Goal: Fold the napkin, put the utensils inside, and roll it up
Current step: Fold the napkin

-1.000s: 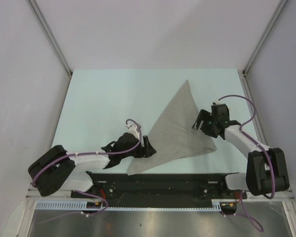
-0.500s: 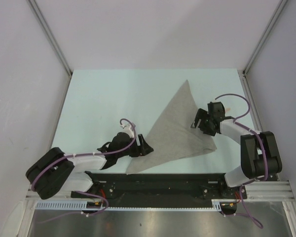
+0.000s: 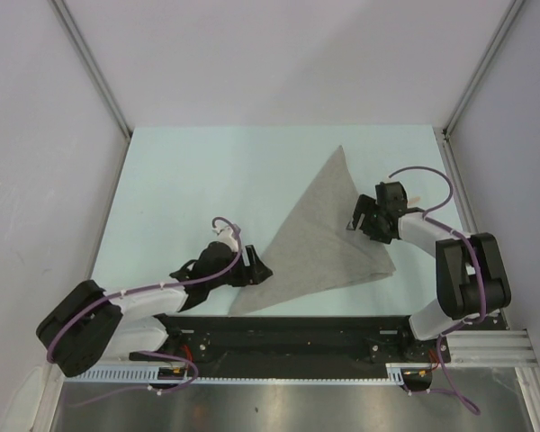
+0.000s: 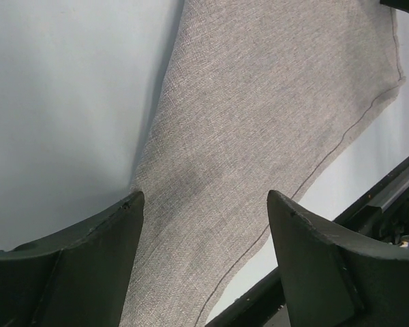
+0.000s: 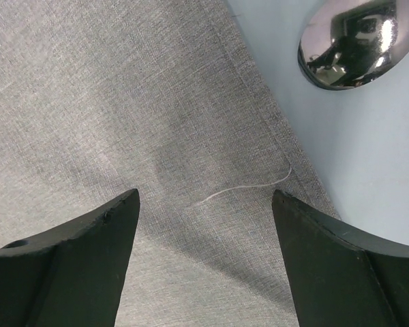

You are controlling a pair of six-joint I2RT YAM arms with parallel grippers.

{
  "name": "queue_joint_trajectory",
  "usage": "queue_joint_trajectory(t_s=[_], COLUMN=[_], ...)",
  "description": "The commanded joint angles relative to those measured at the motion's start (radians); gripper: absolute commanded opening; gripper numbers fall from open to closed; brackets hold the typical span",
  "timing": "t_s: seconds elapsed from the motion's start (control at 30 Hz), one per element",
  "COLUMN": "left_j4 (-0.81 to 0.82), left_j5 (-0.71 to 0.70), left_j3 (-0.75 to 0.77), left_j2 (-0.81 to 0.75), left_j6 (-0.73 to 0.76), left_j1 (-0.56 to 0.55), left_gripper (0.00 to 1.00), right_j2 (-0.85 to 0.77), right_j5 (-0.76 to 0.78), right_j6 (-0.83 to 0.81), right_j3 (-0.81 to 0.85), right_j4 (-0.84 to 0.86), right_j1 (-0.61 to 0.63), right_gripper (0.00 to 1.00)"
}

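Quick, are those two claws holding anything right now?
Left gripper: open, empty, above the napkin.
Right gripper: open, empty, above the napkin.

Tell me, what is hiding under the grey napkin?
The pale table shows around the napkin. It lies flat with no bumps, but anything beneath is covered. A shiny spoon lies beside it, not under it.

Napkin (image 3: 328,236) on table (image 3: 207,180), between my left gripper (image 3: 256,267) and right gripper (image 3: 360,219); spoon (image 5: 347,44) beside its right edge.
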Motion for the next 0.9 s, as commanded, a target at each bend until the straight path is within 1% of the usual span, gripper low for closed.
queue_joint_trajectory(t_s=[0.0, 0.07, 0.1, 0.2, 0.33, 0.4, 0.5, 0.67, 0.77, 0.87], left_j4=[-0.143, -0.175, -0.201, -0.247, -0.278, -0.282, -0.264, -0.207, -0.164, -0.158], left_j5=[-0.047, -0.053, -0.054, -0.060, -0.060, -0.054, -0.025, 0.085, 0.125, 0.157], left_j3=[0.002, 0.031, 0.042, 0.085, 0.120, 0.137, 0.145, 0.125, 0.101, 0.088], left_j2=[-0.036, -0.057, -0.077, -0.112, -0.168, -0.171, -0.154, -0.120, -0.119, -0.119], left_j6=[0.086, 0.103, 0.106, 0.121, 0.143, 0.147, 0.150, 0.111, 0.081, 0.074], left_j1=[0.017, 0.017, 0.017, 0.017, 0.017, 0.015, 0.015, 0.001, -0.022, -0.060], left_gripper=[0.80, 0.80, 0.80, 0.80, 0.80, 0.80, 0.80, 0.80, 0.80, 0.80], right_j2=[-0.038, -0.083, -0.100, -0.175, -0.260, -0.300, -0.329, -0.347, -0.358, -0.364], right_j5=[0.043, 0.049, 0.077, 0.089, 0.123, 0.128, 0.132, 0.157, 0.171, 0.180], right_j6=[-0.054, -0.057, -0.052, -0.029, 0.009, 0.028, 0.046, 0.072, 0.092, 0.118], right_j3=[0.050, 0.061, 0.064, 0.057, -0.003, -0.028, -0.064, -0.100, -0.121, -0.137], right_j4=[-0.047, -0.074, -0.099, -0.147, -0.193, -0.211, -0.228, -0.271, -0.288, -0.300], right_j1=[0.038, 0.067, 0.081, 0.098, 0.122, 0.125, 0.125, 0.142, 0.153, 0.162], right_gripper=[0.84, 0.84, 0.84, 0.84, 0.85, 0.84, 0.85, 0.85, 0.84, 0.84])
